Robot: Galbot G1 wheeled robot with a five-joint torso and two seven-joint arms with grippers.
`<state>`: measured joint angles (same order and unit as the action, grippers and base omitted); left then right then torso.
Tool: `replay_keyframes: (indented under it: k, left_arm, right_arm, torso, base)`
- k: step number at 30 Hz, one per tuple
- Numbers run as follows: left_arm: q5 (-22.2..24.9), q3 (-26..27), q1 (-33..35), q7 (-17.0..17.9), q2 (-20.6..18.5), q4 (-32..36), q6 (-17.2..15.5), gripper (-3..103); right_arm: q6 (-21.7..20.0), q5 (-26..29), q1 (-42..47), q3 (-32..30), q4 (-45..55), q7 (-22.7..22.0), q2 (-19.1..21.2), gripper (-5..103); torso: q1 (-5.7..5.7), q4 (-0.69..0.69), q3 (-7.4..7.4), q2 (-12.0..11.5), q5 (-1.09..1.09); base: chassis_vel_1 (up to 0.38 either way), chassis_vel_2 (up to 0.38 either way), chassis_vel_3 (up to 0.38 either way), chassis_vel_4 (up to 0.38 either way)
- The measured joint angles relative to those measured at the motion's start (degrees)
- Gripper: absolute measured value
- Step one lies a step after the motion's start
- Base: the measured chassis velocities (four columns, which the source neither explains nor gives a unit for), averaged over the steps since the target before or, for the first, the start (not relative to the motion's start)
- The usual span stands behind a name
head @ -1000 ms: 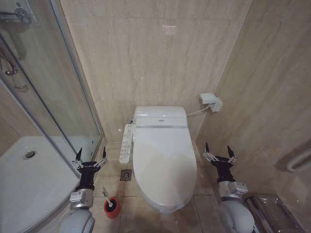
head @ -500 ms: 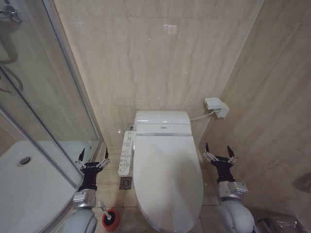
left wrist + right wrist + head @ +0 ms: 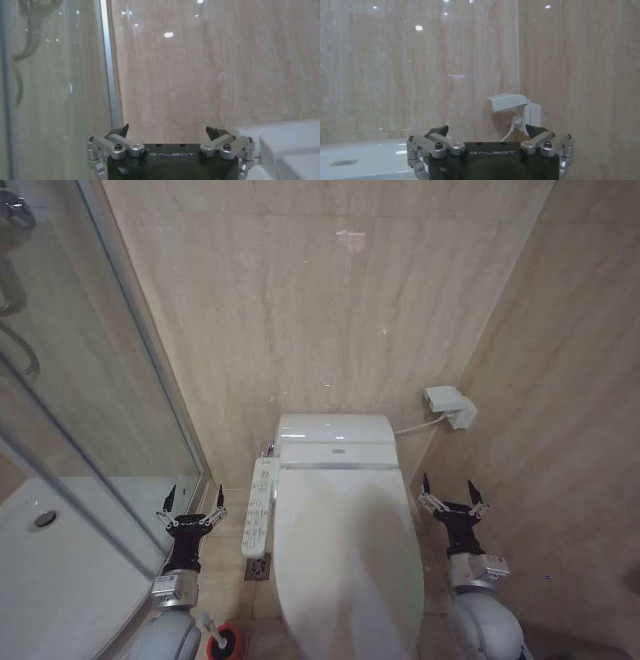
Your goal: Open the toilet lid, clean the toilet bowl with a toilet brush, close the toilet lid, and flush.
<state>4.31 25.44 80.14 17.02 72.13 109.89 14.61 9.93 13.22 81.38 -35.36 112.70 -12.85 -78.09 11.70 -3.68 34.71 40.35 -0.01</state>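
The lid (image 3: pixel 345 555) was found shut, lying flat over the bowl (image 3: pixel 285 620) in the middle of the floor, its hinge end at the far side against the tank unit (image 3: pixel 335 442) by the back wall (image 3: pixel 330 290). The bowl itself was almost wholly covered; only a strip of its near left flank could be made out. The lid was judged to be light, stiff, glossy plastic and likely slippery under metal fingertips. A hold at the near rim, farthest from the hinge, was judged best, with the lid swung up about its far edge; that rim was cut off at the near edge of the head view and could not be examined.

A button panel (image 3: pixel 258 506) was noted along the left side of the seat. The brush (image 3: pixel 205 623) was seen standing in a red holder (image 3: pixel 224 643) on the floor, near left of the bowl and close beside the left arm; only the upper handle was visible.

The left gripper (image 3: pixel 191 511) was held raised, left of the panel, beside the shower screen (image 3: pixel 70 410), fingers apart and empty. The right gripper (image 3: pixel 451 500) was held raised, right of the lid, likewise spread and empty. Neither touched the lid. A wall socket box (image 3: pixel 447 404) with a cable was noted far right of the tank.
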Motion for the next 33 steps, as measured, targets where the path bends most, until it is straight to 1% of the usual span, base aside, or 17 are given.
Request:
replay_keyframes:
  k: [3,15,23,33]
  left_arm:
    - [0.0,-0.1,-0.1,0.0,0.0,-0.1,0.0,100]
    - [-0.2,-0.2,0.0,-0.3,0.1,-0.3,0.5,100]
    - [-0.1,0.0,-0.1,-0.6,0.2,-0.4,0.9,100]
    - [-0.1,-0.1,-0.1,-0.6,0.3,-0.4,0.9,100]
  right_arm:
    - [0.0,0.0,0.0,0.0,0.0,0.0,0.0,100]
    - [0.0,0.0,0.1,0.0,0.0,0.0,0.0,100]
    - [0.0,0.0,0.0,0.0,0.0,0.0,0.0,100]
    - [0.0,0.0,0.0,0.0,0.0,0.0,0.0,100]
  torso:
    - [-0.01,0.01,0.0,0.0,0.01]
    - [-0.11,0.0,-0.04,0.0,0.01]
    - [-0.02,0.02,-0.01,0.0,0.01]
    - [-0.09,-0.01,-0.04,0.0,0.0]
  base:
    - [-0.115,0.114,0.076,-0.077]
    - [0.01,-0.013,-0.022,0.007]
    - [-0.108,0.087,0.125,-0.102]
    - [-0.008,0.007,0.006,-0.007]
